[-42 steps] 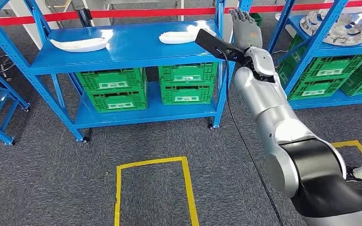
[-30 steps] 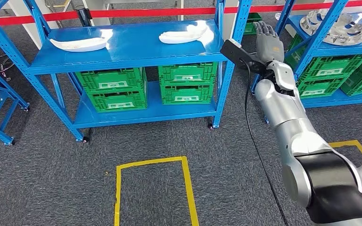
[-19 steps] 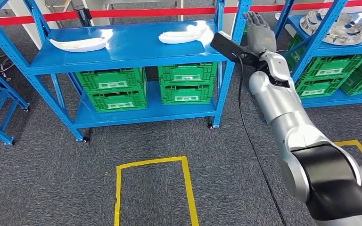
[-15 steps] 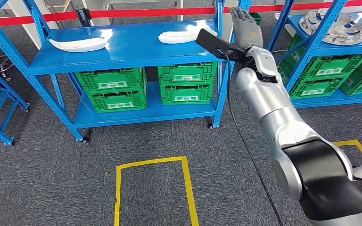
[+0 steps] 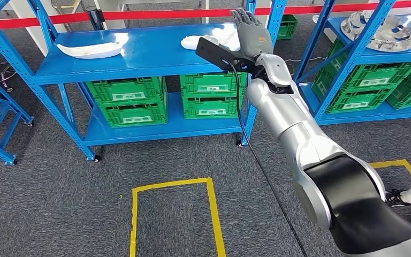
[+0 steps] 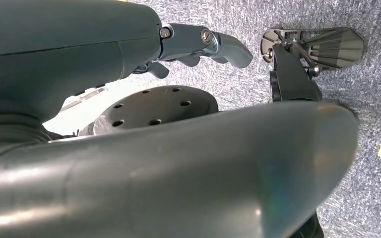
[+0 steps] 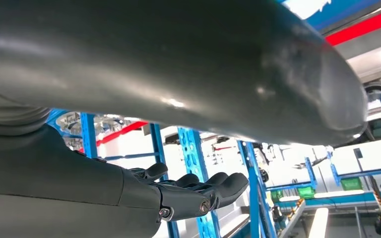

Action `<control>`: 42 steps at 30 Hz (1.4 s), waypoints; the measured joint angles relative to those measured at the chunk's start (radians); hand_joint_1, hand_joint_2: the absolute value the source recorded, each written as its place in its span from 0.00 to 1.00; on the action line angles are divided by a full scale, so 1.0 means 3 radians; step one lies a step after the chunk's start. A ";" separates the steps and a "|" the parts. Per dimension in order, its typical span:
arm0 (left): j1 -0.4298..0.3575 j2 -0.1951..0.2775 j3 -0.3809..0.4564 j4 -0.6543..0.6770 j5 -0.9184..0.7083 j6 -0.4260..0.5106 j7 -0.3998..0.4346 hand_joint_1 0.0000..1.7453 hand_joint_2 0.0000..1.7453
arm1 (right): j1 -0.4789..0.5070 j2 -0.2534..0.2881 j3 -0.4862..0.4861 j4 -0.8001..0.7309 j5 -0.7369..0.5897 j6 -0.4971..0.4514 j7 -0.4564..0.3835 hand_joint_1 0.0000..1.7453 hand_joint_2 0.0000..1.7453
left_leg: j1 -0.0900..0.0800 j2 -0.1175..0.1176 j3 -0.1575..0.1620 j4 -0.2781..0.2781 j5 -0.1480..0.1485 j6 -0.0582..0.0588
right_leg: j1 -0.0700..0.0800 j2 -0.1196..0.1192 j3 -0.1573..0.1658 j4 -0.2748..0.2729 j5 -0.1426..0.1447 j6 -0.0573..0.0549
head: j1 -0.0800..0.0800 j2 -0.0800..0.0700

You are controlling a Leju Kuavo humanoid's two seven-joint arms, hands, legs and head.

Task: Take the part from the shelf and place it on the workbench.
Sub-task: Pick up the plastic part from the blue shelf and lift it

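Observation:
Two white curved parts lie on the top board of the blue shelf: one at the left, one at the right, the latter partly hidden behind my wrist's black camera bracket. My right arm is raised and its hand hovers with fingers stretched out just right of that part, above the shelf's right end, holding nothing. In the right wrist view the right hand is empty with its fingers extended. My left hand hangs over the carpet with nothing in it, fingers loosely apart.
Green crates fill the shelf's lower level. A second blue shelf at the right carries grey parts and more green crates. Yellow tape marks a square on the carpet. A person's foot is at the right edge.
My right arm swung out to the right past the shelf post, then back left; the hand now hangs over the shelf's right end beside the white part.

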State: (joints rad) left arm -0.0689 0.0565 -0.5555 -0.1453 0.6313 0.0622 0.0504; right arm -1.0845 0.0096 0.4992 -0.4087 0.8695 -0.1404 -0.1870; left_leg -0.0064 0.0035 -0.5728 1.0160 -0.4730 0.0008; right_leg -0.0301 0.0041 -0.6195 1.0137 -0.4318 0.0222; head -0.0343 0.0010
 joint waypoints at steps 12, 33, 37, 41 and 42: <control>-0.0018 -0.0010 -0.0005 0.0000 -0.0042 0.0000 0.0034 0.00 0.00 | 0.0079 -0.0115 0.0002 0.0038 -0.0036 -0.0051 -0.0068 0.00 0.00 | 0.0001 0.0002 0.0000 0.0000 0.0000 0.0000 | 0.0001 0.0002 -0.0002 0.0000 0.0000 0.0000 | 0.0000 0.0000; -0.0052 -0.0033 -0.0059 0.0000 -0.0050 0.0000 0.0085 0.00 0.00 | 0.0438 -0.0144 0.0057 0.0017 -0.0040 -0.0186 -0.0130 0.00 0.00 | -0.0013 -0.0001 -0.0013 0.0013 -0.0005 0.0007 | -0.0004 0.0000 -0.0003 -0.0004 0.0008 0.0012 | 0.0000 0.0000; -0.0051 -0.0033 -0.0063 0.0000 -0.0050 0.0000 0.0070 0.00 0.00 | 0.0485 -0.0115 0.0088 -0.0011 -0.0036 -0.0177 -0.0117 0.00 0.00 | -0.0019 -0.0003 -0.0027 0.0032 -0.0014 0.0027 | -0.0010 -0.0001 -0.0005 -0.0009 0.0014 0.0030 | 0.0000 0.0000; -0.0054 -0.0038 -0.0063 0.0000 -0.0050 0.0000 0.0055 0.00 0.00 | 0.0498 -0.0090 0.0108 -0.0042 -0.0036 -0.0161 -0.0097 0.00 0.00 | 0.0006 0.0010 -0.0009 -0.0017 0.0016 0.0094 | -0.0012 -0.0002 -0.0057 0.0099 -0.0067 0.0063 | 0.0001 -0.0001; -0.0055 -0.0041 -0.0063 0.0000 -0.0050 0.0000 0.0051 0.00 0.00 | 0.0502 -0.0086 0.0115 -0.0047 -0.0036 -0.0157 -0.0095 0.00 0.00 | 0.0013 0.0015 -0.0004 -0.0028 0.0024 0.0109 | -0.0010 -0.0002 -0.0130 0.0259 -0.0157 0.0062 | 0.0002 -0.0001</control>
State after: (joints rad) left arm -0.0855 0.0442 -0.5745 -0.1453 0.6165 0.0622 0.0655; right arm -0.9338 -0.0163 0.5336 -0.4228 0.8588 -0.1874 -0.2155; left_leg -0.0025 0.0080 -0.5742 1.0076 -0.4657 0.0334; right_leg -0.0330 0.0035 -0.6586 1.0913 -0.4789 0.0407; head -0.0339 0.0008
